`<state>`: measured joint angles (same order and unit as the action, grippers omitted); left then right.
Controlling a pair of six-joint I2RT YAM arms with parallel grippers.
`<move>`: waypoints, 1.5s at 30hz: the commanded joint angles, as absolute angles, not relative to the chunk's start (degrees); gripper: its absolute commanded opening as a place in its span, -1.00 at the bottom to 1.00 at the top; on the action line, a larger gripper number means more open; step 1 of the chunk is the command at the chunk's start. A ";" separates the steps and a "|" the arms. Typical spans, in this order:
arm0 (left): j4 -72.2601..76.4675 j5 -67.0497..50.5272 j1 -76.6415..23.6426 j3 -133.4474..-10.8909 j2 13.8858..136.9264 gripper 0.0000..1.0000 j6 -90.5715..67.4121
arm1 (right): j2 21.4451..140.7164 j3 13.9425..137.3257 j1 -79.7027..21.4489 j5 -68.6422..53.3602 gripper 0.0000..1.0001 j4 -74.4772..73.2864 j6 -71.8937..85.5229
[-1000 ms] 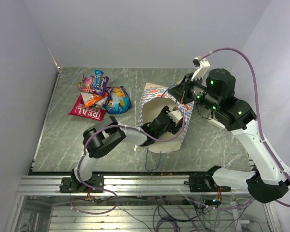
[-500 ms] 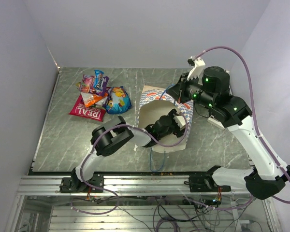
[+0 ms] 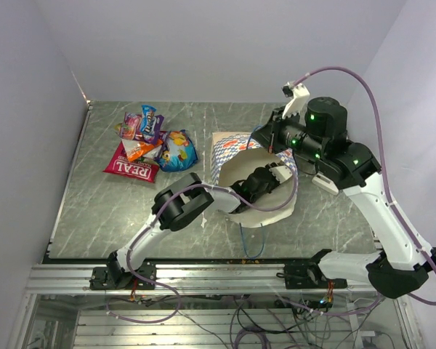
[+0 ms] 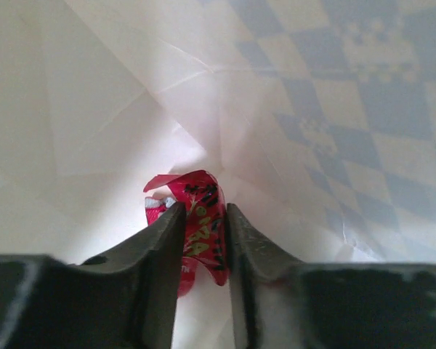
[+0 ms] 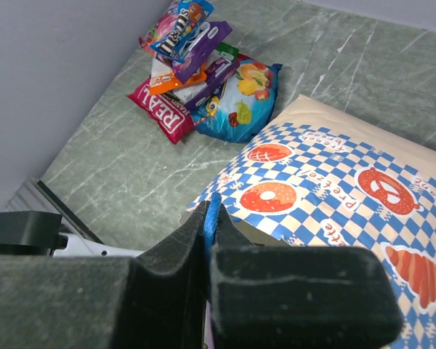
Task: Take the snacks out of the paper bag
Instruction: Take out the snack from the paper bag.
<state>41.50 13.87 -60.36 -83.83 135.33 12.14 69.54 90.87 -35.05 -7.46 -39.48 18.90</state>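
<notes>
Left gripper (image 4: 203,211) went deeper into paper bag (image 3: 229,145), jaws narrowed onto red candy (image 4: 200,190); right gripper (image 5: 207,219) pinches blue handle (image 5: 214,207); packets (image 3: 147,142) far-left.

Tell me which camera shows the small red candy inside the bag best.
The left wrist view: the red candy sits centered, between the left gripper's closing jaws against the cream inside of the paper bag. The top view hides it behind the left arm. The right wrist view shows the bag's checkered outside.

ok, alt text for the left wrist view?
Left gripper closes on a small red wrapped candy deep inside the paper bag. Cream walls surround it, blue checks showing through on the right.
</notes>
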 commanded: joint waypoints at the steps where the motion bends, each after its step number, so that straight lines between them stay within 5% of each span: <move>1: 38.52 15.22 -59.85 -82.58 131.72 -0.33 12.81 | 67.57 90.61 -35.05 -6.89 -1.00 -37.80 17.55; 9: 37.91 7.82 -61.08 -69.79 120.57 -0.60 4.47 | 65.21 87.73 -35.00 -5.61 -1.00 -34.12 16.01; 25: 19.99 -0.71 -69.51 -53.36 86.88 -0.71 -4.90 | 58.75 80.56 -35.04 0.15 -1.00 -29.47 17.49; 36: -13.50 -4.83 -69.46 -67.44 64.70 -0.86 -8.86 | 55.14 74.12 -34.99 2.23 -1.00 -24.11 18.02; 40: -23.50 8.57 -69.38 -76.05 60.11 -0.86 -6.51 | 55.31 73.48 -34.99 2.01 -1.00 -22.94 18.17; 45: -25.91 40.31 -69.11 -83.67 58.51 -0.86 -1.35 | 55.48 73.49 -35.05 2.56 -1.00 -23.71 18.73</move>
<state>-19.51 13.26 -69.49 -79.07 59.02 -5.74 56.01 73.78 -35.05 1.06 -25.47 18.02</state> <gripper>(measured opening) 0.078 0.004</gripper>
